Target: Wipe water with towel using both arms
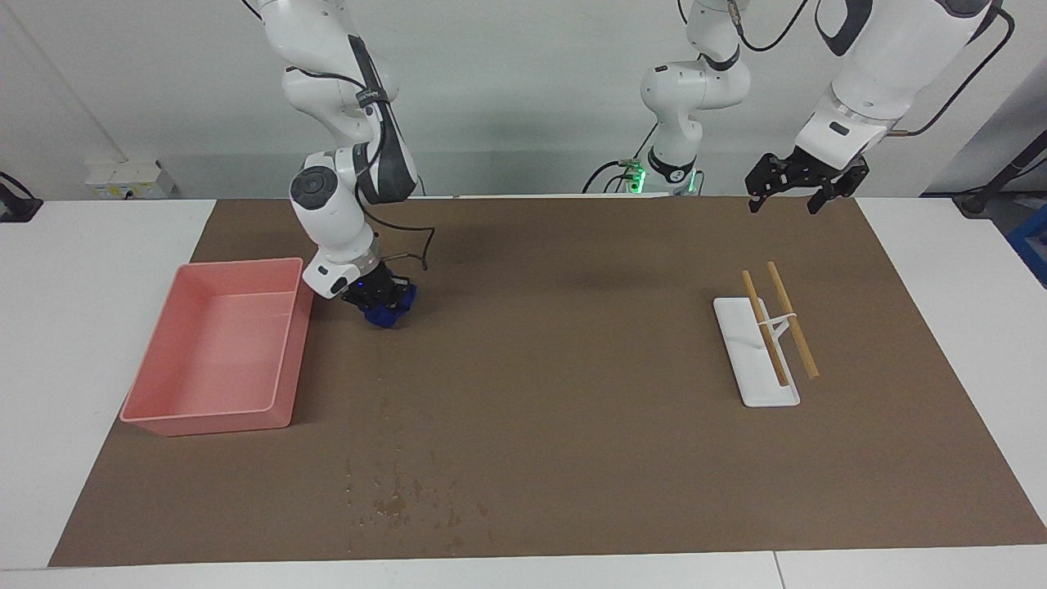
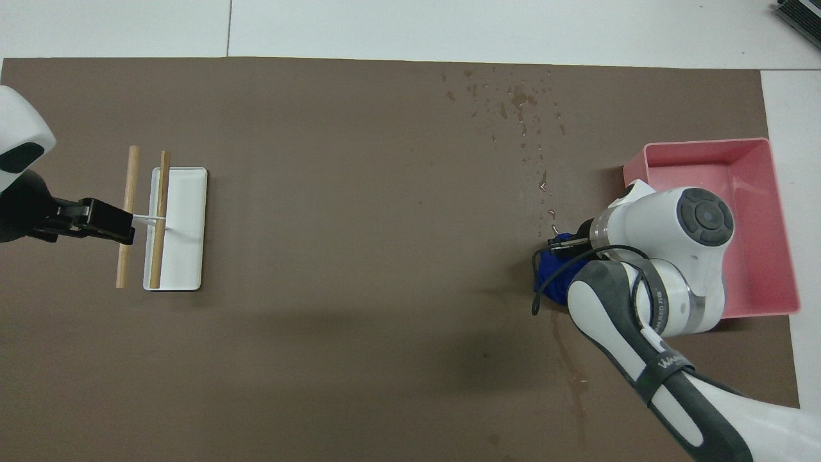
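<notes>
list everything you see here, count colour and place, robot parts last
towel: 1, navy blue, on the mat beside the pink tray, in the right claw
tray: 1, pink, at the right arm's end of the table
rack: 1, white with two wooden sticks, at the left arm's end
water drops: scattered, farther from the robots than the towel
mat: 1, brown, covering the table
right claw: black, shut on the towel
left claw: black, open, raised, waiting
</notes>
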Tool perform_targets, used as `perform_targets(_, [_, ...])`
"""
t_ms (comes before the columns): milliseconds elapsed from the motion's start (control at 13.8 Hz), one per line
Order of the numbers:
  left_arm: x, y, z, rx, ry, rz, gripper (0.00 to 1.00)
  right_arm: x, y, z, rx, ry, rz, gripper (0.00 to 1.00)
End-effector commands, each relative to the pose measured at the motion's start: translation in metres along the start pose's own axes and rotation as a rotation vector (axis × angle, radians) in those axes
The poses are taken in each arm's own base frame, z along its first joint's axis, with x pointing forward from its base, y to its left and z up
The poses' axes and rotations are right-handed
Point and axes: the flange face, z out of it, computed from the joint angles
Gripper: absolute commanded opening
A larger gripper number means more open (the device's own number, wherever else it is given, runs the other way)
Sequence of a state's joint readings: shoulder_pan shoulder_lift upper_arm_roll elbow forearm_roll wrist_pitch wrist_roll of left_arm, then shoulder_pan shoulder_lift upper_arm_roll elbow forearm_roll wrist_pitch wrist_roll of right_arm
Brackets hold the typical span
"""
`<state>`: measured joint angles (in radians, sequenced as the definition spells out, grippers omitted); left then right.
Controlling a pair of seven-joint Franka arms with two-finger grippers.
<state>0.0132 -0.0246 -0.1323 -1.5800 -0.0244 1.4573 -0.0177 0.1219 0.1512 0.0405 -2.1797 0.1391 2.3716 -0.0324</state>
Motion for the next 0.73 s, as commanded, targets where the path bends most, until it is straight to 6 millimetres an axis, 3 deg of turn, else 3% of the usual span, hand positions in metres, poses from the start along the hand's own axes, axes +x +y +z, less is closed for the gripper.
perform_targets(0, [-0.007, -0.004, -0.001, -0.007, 0.003, -0.003, 1.0, 0.033, 0.002, 0.002, 0.018, 0.049, -0.021, 0.0])
perform_targets(291, [-0.007, -0.008, -0.002, -0.008, 0.002, -0.007, 1.0, 0.069, -0.001, -0.006, 0.024, 0.098, -0.032, 0.0])
perform_targets(509, [-0.008, -0.01, -0.009, 0.005, 0.0, 0.018, 1.0, 0.098, -0.002, 0.012, 0.029, 0.124, -0.035, 0.0])
perform_targets(654, [-0.006, -0.008, -0.006, 0.004, 0.0, 0.027, 1.0, 0.103, -0.008, 0.016, 0.034, 0.126, -0.036, 0.0])
